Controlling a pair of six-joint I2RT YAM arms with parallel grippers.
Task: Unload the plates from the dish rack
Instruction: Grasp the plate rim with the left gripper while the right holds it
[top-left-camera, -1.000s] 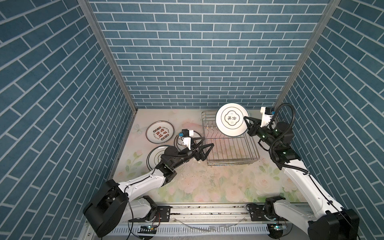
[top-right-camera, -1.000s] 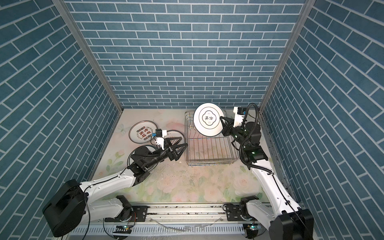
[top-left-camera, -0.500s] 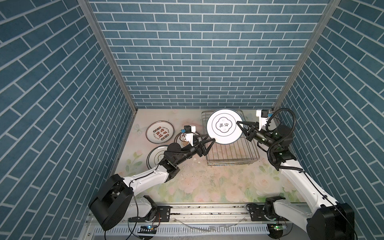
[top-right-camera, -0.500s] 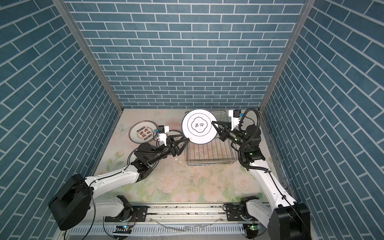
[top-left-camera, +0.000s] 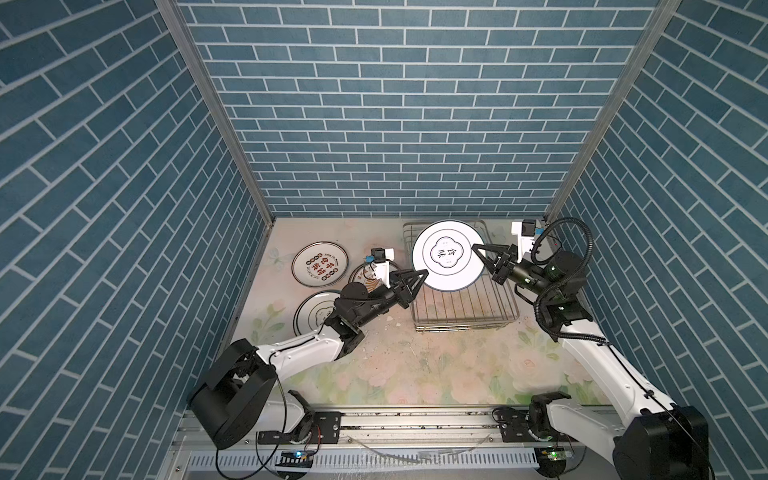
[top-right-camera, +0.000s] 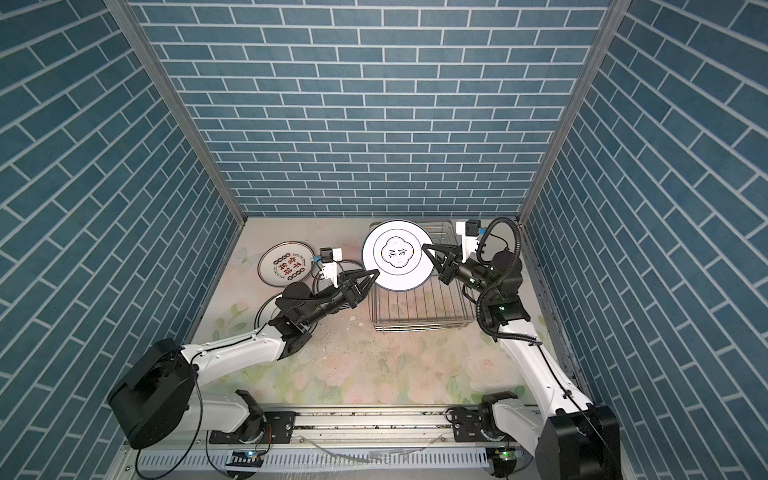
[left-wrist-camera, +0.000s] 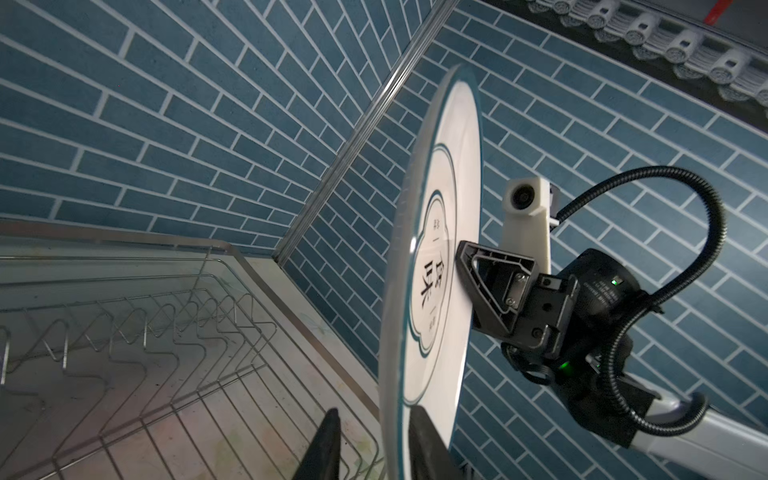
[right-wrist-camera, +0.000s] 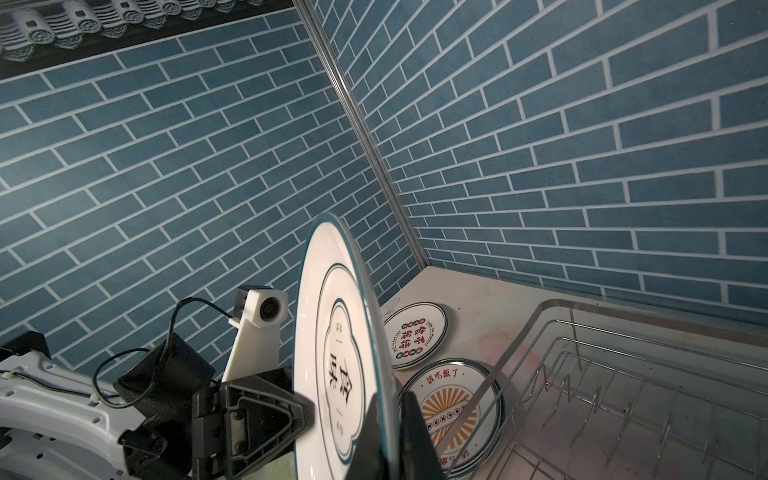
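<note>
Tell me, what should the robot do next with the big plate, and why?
Probably close the left gripper fully: its jaws straddle the rim of the plate with a gap showing, while the right gripper holds it above the dish rack.

round white plate with dark teal rim (left-wrist-camera: 440, 174) upright, near edge-on, black characters inside a flower outline. right claw (left-wrist-camera: 459, 255) pinches it: one black finger flat on the printed face, the other hidden behind. left claw (left-wrist-camera: 374, 411) straddles the rim, one finger over the face, a gap at the other. silver wire dish rack (left-wrist-camera: 249, 266) sits on the pale bench (left-wrist-camera: 328, 336), prongs upright. blue brick walls (left-wrist-camera: 166, 145) behind.
</note>
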